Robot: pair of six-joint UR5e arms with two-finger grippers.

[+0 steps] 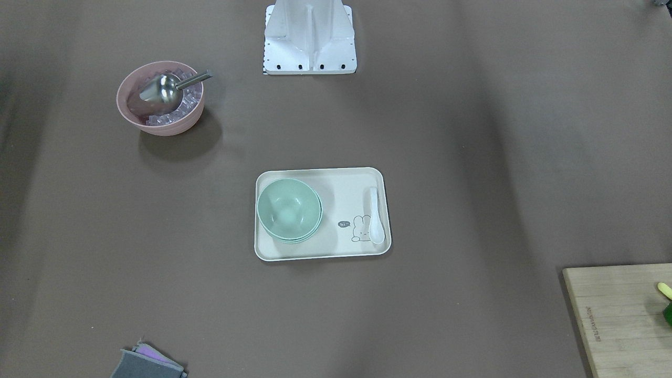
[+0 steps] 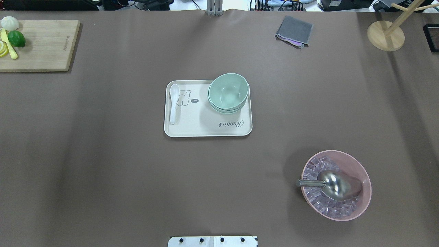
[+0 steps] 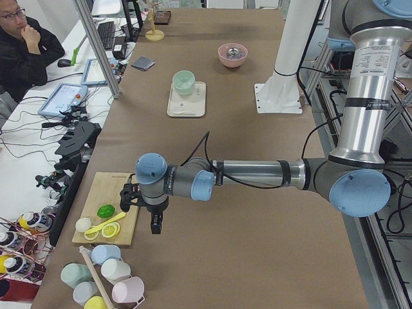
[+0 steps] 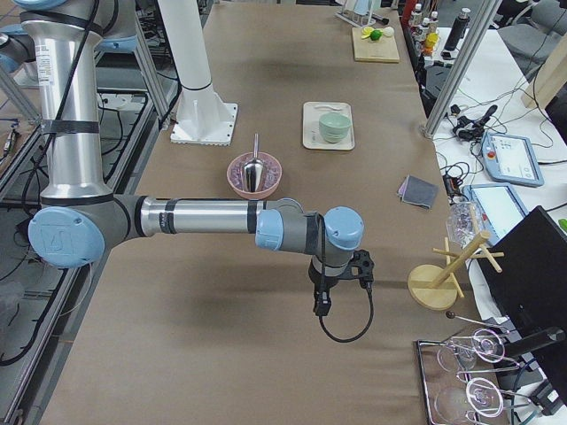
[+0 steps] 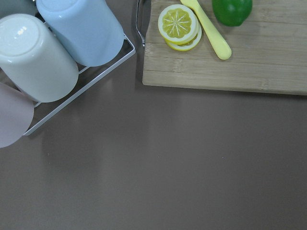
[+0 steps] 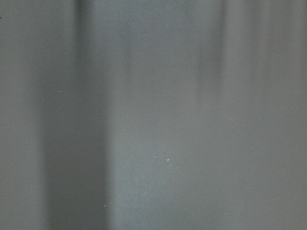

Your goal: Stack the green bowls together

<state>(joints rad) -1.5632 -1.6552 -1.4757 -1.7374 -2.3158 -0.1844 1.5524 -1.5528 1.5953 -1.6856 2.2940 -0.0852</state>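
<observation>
The green bowls sit nested in one stack on the far right corner of a cream tray. The stack also shows in the front-facing view, the left view and the right view. My left gripper hangs far from the stack, by a cutting board at the table's left end. My right gripper hangs over bare table at the right end. Both show only in the side views, so I cannot tell whether they are open or shut. Neither wrist view shows fingers.
A white spoon lies on the tray. A pink bowl holds ice and a metal scoop. A cutting board carries lime and lemon. A grey cloth, a wooden stand and a cup rack sit at the edges.
</observation>
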